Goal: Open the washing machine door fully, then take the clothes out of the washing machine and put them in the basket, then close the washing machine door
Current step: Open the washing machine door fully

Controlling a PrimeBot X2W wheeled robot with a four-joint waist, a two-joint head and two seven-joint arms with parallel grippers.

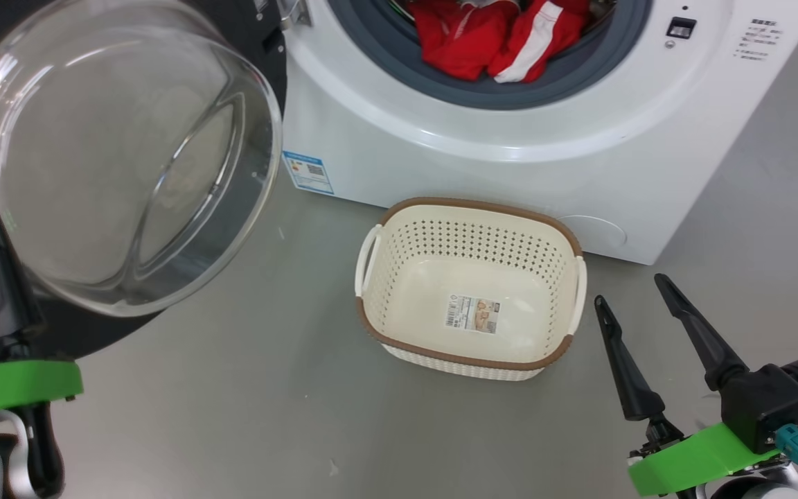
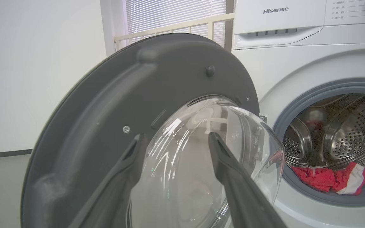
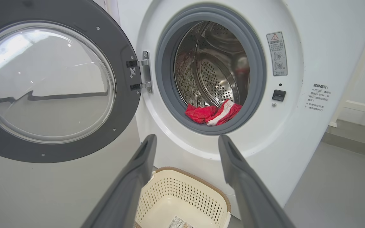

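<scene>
Grey floor (image 1: 233,416) before Hisense washing machine (image 2: 296,60)

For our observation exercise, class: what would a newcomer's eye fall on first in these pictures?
First the bright red clothes with white stripes, lying at the mouth of the white washing machine. Next the washing machine door, swung open at the left, its clear glass bowl bulging out. Then the empty cream basket on the floor before the machine.
</scene>
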